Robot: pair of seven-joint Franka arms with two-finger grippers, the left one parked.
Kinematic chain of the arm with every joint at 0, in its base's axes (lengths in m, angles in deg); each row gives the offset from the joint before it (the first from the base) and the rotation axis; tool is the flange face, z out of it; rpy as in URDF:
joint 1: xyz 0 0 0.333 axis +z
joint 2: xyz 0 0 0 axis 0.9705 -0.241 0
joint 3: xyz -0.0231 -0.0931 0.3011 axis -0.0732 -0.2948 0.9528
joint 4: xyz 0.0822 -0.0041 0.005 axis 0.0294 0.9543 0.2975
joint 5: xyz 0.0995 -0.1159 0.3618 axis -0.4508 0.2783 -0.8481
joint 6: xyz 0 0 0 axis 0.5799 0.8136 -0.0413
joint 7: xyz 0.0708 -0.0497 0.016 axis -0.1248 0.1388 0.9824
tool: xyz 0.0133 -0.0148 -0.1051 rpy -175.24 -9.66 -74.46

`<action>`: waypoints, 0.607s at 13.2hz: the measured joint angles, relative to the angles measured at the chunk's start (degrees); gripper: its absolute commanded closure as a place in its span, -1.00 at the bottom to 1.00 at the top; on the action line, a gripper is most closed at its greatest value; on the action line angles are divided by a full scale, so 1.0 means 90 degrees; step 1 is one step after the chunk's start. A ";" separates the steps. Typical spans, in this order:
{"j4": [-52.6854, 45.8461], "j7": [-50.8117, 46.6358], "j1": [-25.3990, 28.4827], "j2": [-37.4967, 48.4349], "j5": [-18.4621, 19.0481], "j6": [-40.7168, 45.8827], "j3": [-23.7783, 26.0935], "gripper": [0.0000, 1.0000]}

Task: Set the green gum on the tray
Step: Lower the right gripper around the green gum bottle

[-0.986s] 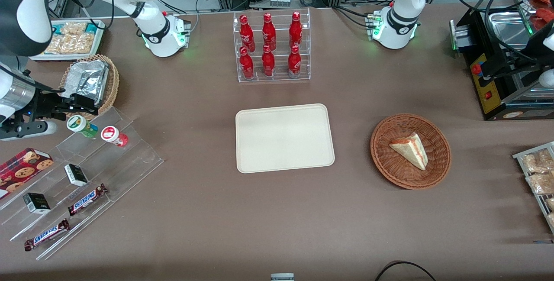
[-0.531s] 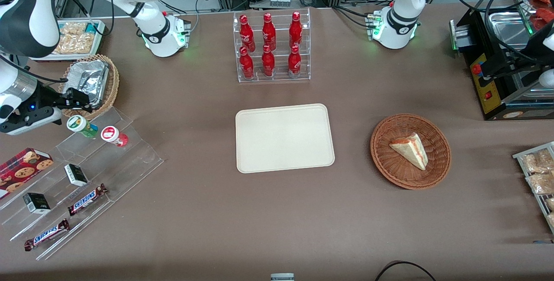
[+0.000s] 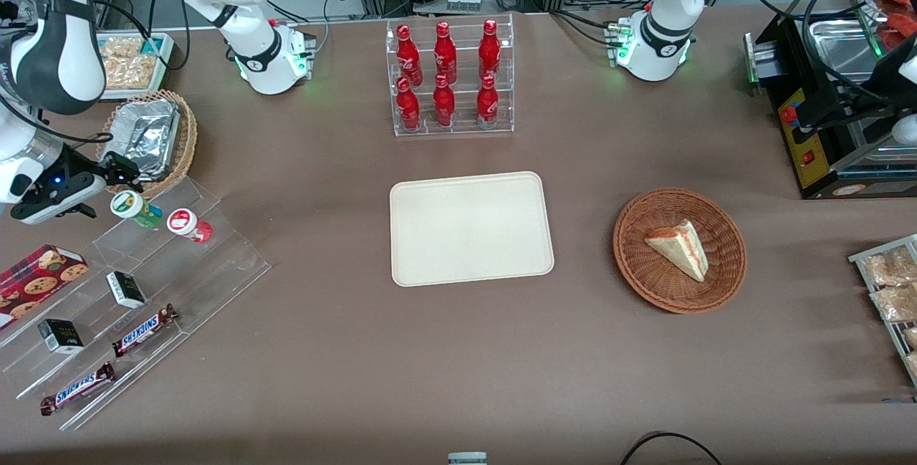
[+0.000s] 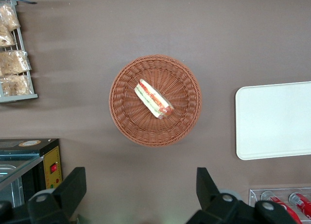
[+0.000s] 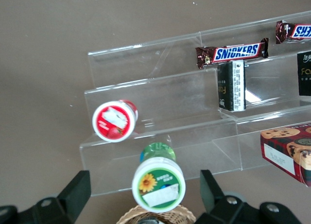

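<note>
The green gum (image 3: 133, 208) lies tilted on the top step of a clear acrylic stepped shelf (image 3: 215, 264), beside a red-lidded gum bottle (image 3: 188, 224). In the right wrist view the green gum (image 5: 158, 182), white lid with a sunflower mark, sits between my fingers (image 5: 73, 192), which stand wide apart and do not touch it. My gripper (image 3: 123, 170) (image 5: 143, 197) is open and empty, just above the gum and slightly farther from the front camera. The cream tray (image 3: 469, 228) lies bare mid-table, well toward the parked arm's end from the gum.
A wicker basket with a foil container (image 3: 147, 137) stands close beside my gripper. Snickers bars (image 3: 143, 329), small dark boxes (image 3: 125, 289) and a cookie box (image 3: 36, 275) lie on the shelf. A cola bottle rack (image 3: 450, 78) and a sandwich basket (image 3: 679, 250) stand near the tray.
My gripper has drawn back a little toward the working arm's end of the table and the wrist has swung round. The green gum has not moved.
</note>
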 measured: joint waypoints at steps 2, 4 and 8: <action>0.0217 0.0175 -0.0006 -0.0008 0.0000 -0.0259 -0.0150 -0.99; 0.0314 0.0232 -0.0016 -0.0016 0.0000 -0.0351 -0.0232 -0.99; 0.0516 0.0232 -0.0016 -0.0016 -0.0003 -0.0480 -0.0235 -0.99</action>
